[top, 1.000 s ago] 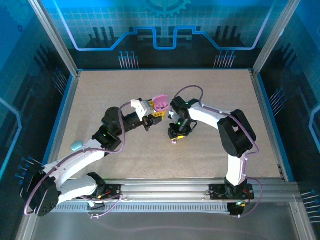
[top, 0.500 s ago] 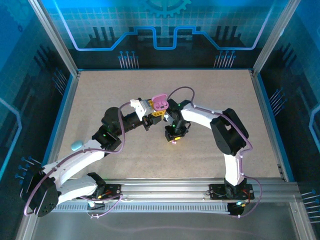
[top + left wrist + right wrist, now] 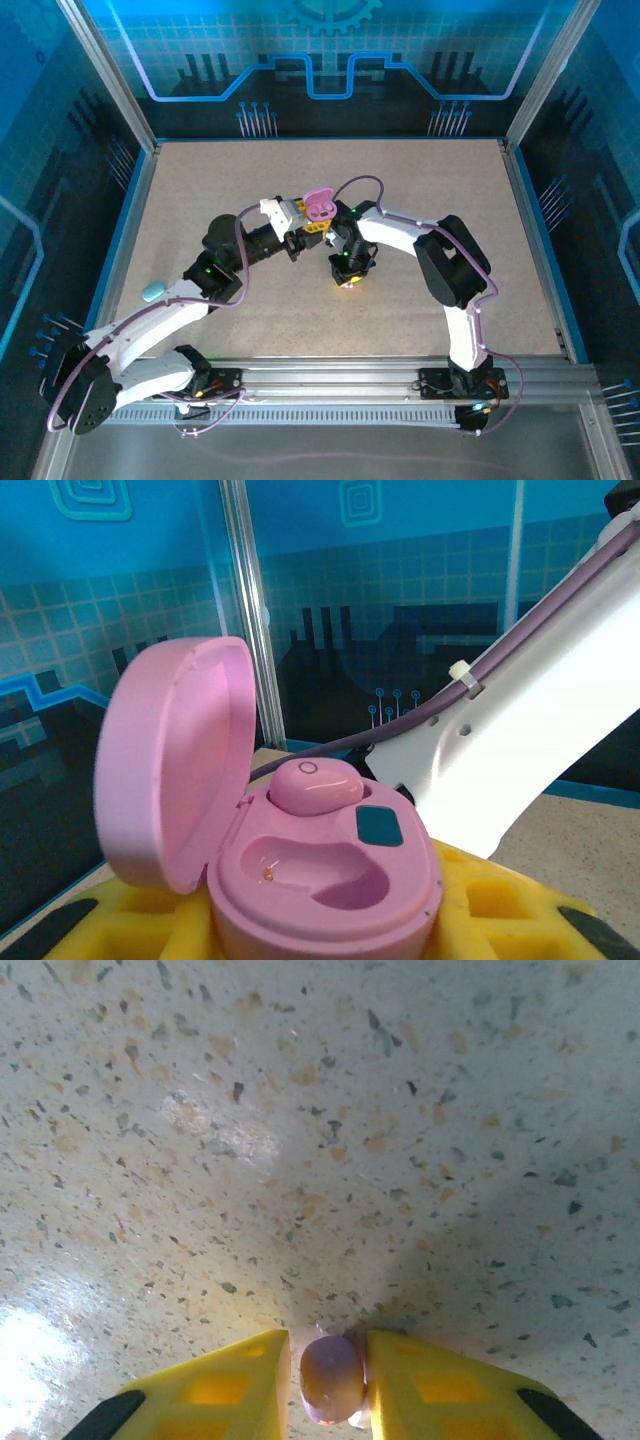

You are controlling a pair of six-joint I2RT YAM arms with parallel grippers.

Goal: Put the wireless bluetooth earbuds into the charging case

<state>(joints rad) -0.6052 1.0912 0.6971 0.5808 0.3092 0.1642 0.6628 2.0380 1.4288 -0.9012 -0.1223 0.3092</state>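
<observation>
My left gripper [image 3: 316, 224] is shut on the pink charging case [image 3: 330, 890] and holds it off the table with its lid [image 3: 170, 770] open. One pink earbud [image 3: 315, 785] sits in the far slot; the near slot [image 3: 320, 865] is empty. Just to the right, my right gripper [image 3: 348, 282] points down at the table. In the right wrist view its yellow fingers [image 3: 225, 1390] are closing in on either side of a small purple earbud [image 3: 332, 1378] that rests on the speckled tabletop [image 3: 300, 1140]. The case also shows from above [image 3: 320, 204].
A teal rounded case [image 3: 152, 292] lies near the table's left edge beside my left arm. The right arm's white link [image 3: 520, 740] passes close behind the open case. Blue walls and metal posts [image 3: 110, 85] ring the table.
My right gripper has shifted slightly left and lower onto the table and its fingers have drawn in around the purple earbud. The left arm and the case have not moved.
</observation>
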